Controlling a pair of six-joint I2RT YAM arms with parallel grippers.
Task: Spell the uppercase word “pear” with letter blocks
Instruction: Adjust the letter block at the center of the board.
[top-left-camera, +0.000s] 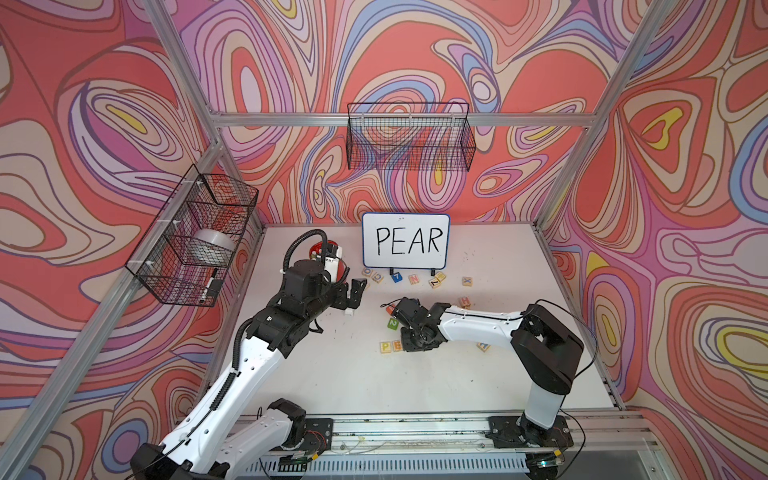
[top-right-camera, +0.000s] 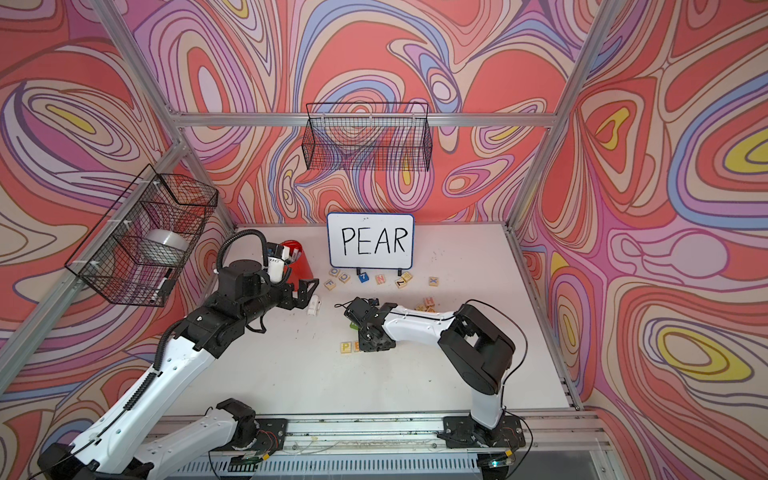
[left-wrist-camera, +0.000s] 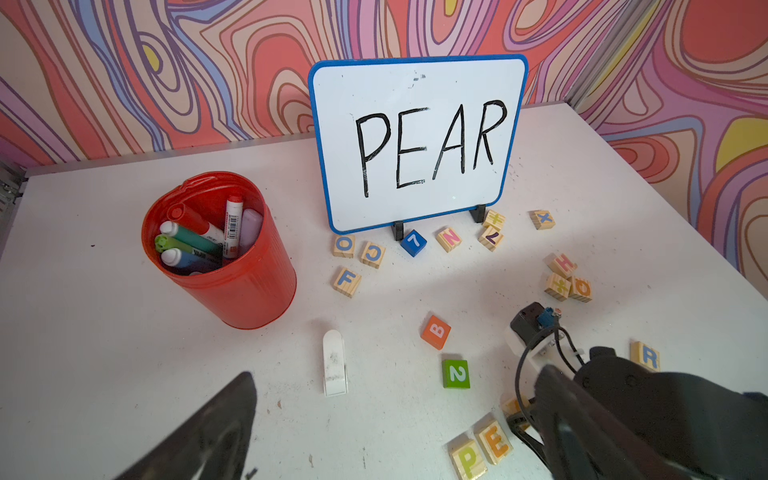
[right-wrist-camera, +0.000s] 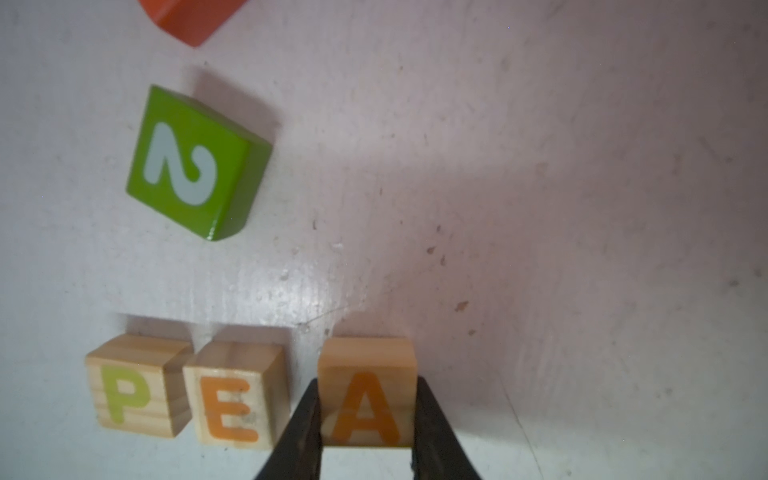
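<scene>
**Small pale wooden cube with the orange A (right-wrist-camera: 368, 395), pinched in our right gripper (right-wrist-camera: 367, 384)**

Jaws clamp its two flat side faces, letter up, just right of the pale wooden yellow-P cube (right-wrist-camera: 133, 392) and orange-E cube (right-wrist-camera: 232, 399). It's light, stiff wood, probably smooth enough to twist. The blue-R cube (left-wrist-camera: 646, 355) sits further right, and our left gripper (top-left-camera: 353, 297) hangs wide open.

wht table (top-left-camera: 374, 386), letter blocks (left-wrist-camera: 468, 459), red cup (left-wrist-camera: 232, 266), whiteboard (left-wrist-camera: 415, 141)
</scene>
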